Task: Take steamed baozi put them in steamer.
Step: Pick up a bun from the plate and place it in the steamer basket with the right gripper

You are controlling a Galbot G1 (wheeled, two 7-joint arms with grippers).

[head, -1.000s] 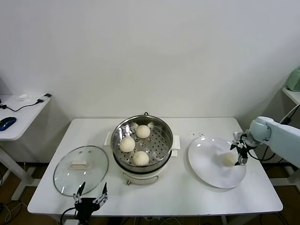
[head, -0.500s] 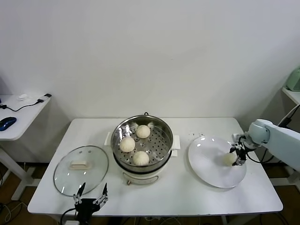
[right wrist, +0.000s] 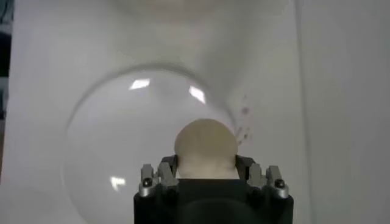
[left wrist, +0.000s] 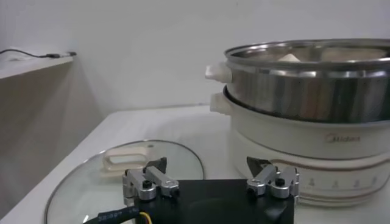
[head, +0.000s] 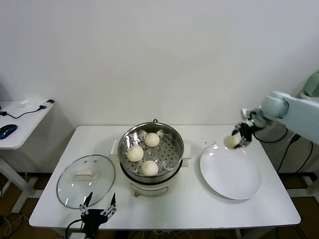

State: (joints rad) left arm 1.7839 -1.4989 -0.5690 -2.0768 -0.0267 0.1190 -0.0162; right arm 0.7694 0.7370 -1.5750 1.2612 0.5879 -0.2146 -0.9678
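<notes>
The steamer [head: 172, 135] stands mid-table, a shiny steel pot on a white base, also seen in the left wrist view [left wrist: 304, 79]. Three cream-white baozi lie on its perforated tray: one at the back [head: 152, 139], one on the left [head: 135, 153], one at the front [head: 149, 168]. My right gripper [head: 236, 140] is shut on a fourth baozi [head: 231, 142] [right wrist: 205, 146], held in the air above the far edge of the white plate [head: 231, 174]. My left gripper [head: 98, 207] [left wrist: 207, 171] stands open at the table's front edge, near the glass lid.
The round glass lid [head: 85, 180] with a white handle lies flat left of the steamer. The white plate [right wrist: 122, 158] lies bare on the right. A side desk [head: 20, 122] with a mouse and cable stands far left.
My right gripper closed on the baozi on the plate and lifted it up and toward the back-left. The plate is now bare. The left arm has not moved.
</notes>
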